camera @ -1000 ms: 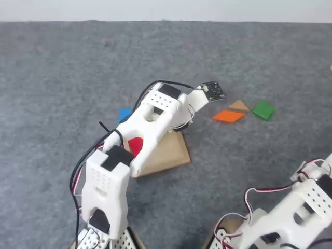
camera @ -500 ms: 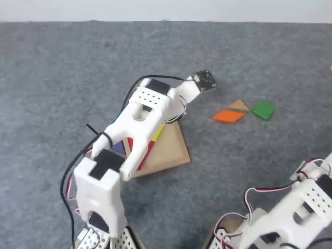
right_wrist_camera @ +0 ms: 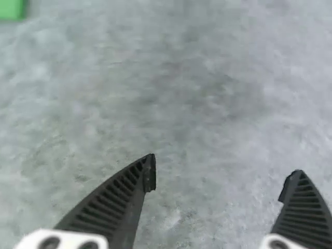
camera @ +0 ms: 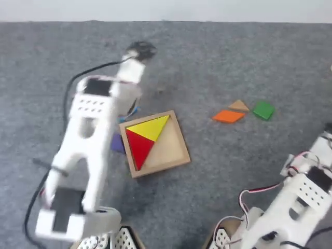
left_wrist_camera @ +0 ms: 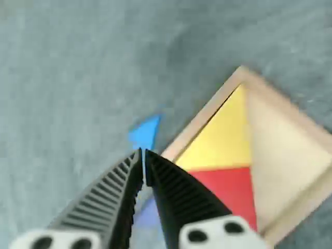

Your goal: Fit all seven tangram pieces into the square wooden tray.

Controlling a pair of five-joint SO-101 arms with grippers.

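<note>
Two pieces, the yellow triangle (camera: pixel 150 127) and the red triangle (camera: pixel 139 148), lie in the tray (camera: pixel 168 144); I think five are left.

Up high: the orange piece (camera: pixel 228 116), tan piece (camera: pixel 239 106) and green piece (camera: pixel 264 110) lie well apart from it on the grey surface (camera: pixel 233 62), with a white wall (camera: pixel 207 9) behind.

Left wrist: my left gripper (left_wrist_camera: pixel 142 151) is closed and empty, over the blue piece (left_wrist_camera: pixel 146 132) beside the tray.

Right wrist: my right gripper (right_wrist_camera: pixel 223 171) is wide open.

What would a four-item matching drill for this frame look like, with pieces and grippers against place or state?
Column 1
1. yellow triangle
2. green square
3. left gripper
4. right gripper

Column 2
A. open
B. lying loose on the grey mat
C. shut
D. inside the wooden tray

Pairs: 1-D, 2-B, 3-C, 4-A
</note>
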